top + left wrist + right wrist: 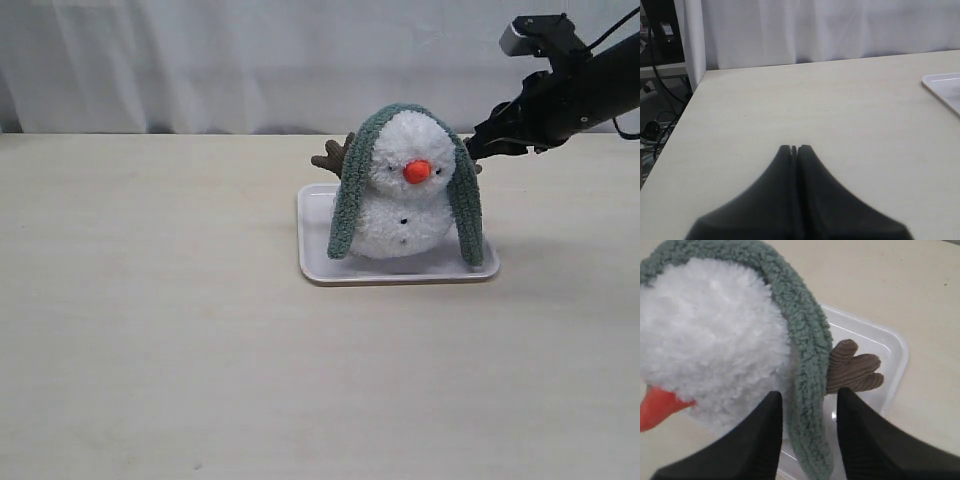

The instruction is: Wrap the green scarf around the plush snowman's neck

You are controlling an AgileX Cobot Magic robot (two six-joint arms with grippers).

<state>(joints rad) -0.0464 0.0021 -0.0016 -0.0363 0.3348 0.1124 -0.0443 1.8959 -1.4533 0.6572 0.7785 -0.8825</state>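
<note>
Right pincer [809, 415]: fingers spread, one on each side of the green scarf [805, 340] strand that hangs down the side of the snowman [405, 215]. Both fingers sit right at the strand's edges. Can't tell whether it's actually clamped or just straddled.

Just past that strand a brown twig arm [852, 372] sticks out, close to one finger.

In the exterior view the right arm comes in from the upper right, tip level with the snowman's head, on the right-hand side of the toy.

Scarf position: draped over the top of the head like a hood, not around the neck [385, 192]. Both ends hang down, one per side, reaching the white tray [320, 265]. The neck is bare between the two strands. Orange nose [417, 171] faces the camera.

The snowman stands upright on the tray, which sits on the tabletop [150, 330] right of centre. The second twig arm [330, 158] pokes out behind the left strand.

Left pincer [794, 149]: fingers pressed together, nothing between them, hovering over bare tabletop. Only a tray corner shows at the edge of its wrist view, well apart from it. It's not visible in the exterior view.
</note>
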